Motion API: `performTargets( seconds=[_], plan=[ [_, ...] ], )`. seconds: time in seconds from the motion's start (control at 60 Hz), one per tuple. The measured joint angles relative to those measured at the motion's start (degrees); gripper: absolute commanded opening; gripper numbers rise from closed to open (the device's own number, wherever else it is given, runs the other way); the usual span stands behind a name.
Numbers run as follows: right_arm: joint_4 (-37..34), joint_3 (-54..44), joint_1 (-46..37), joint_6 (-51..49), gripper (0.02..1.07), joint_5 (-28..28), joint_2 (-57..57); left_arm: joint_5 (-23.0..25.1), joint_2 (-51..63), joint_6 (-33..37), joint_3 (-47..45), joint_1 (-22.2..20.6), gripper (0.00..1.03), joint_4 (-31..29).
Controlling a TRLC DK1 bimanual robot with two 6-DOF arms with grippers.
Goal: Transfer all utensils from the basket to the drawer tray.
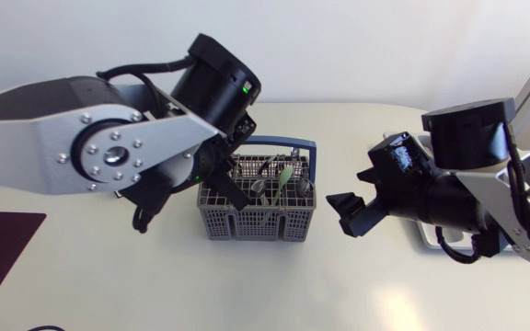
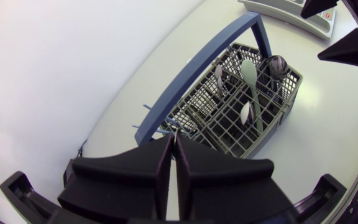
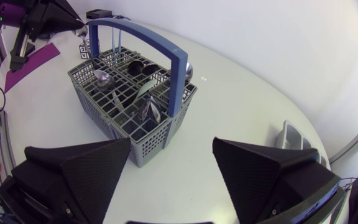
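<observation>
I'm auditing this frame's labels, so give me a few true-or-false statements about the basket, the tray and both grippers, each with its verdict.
1. The grey plastic lattice basket with the blue handle holds several utensils. True.
2. The right gripper has its jaws shut on a spoon. False: the jaws are open and empty, beside the basket and apart from it.
3. The left gripper is at the basket's end farthest from the right arm. True.
4. The basket lies tipped on its side. False: it stands upright on the cream table.
5. The pale grey drawer tray sits on the left arm's side. False: it sits on the right arm's side.
</observation>
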Motion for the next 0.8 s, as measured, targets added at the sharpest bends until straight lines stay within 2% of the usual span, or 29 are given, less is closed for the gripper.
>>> performTargets(
  seconds=[0.283,0.367,0.517,0.65,0.8],
  plan=[
    [-0.02,0.00,1.25,-0.61,0.97,0.00,-3.74,-0.31,-8.72,0.48,1.42,-3.04,0.04,-3.39],
    [-0.63,0.11,2.25,-0.85,0.97,-0.02,-6.14,1.51,-11.19,-0.02,2.95,-3.43,0.04,-4.02],
    [-2.40,1.46,4.31,-1.25,0.97,-0.02,-8.41,8.85,-13.55,-3.19,5.33,-2.60,0.04,-4.22],
    [-2.45,2.91,7.06,-1.22,0.97,-0.20,-9.11,19.04,-12.48,-7.32,7.32,1.20,0.04,-5.88],
    [-2.62,5.27,10.27,-1.20,0.96,-0.98,-9.05,27.50,-7.30,-11.26,10.62,4.07,0.04,-8.35]
  ],
)
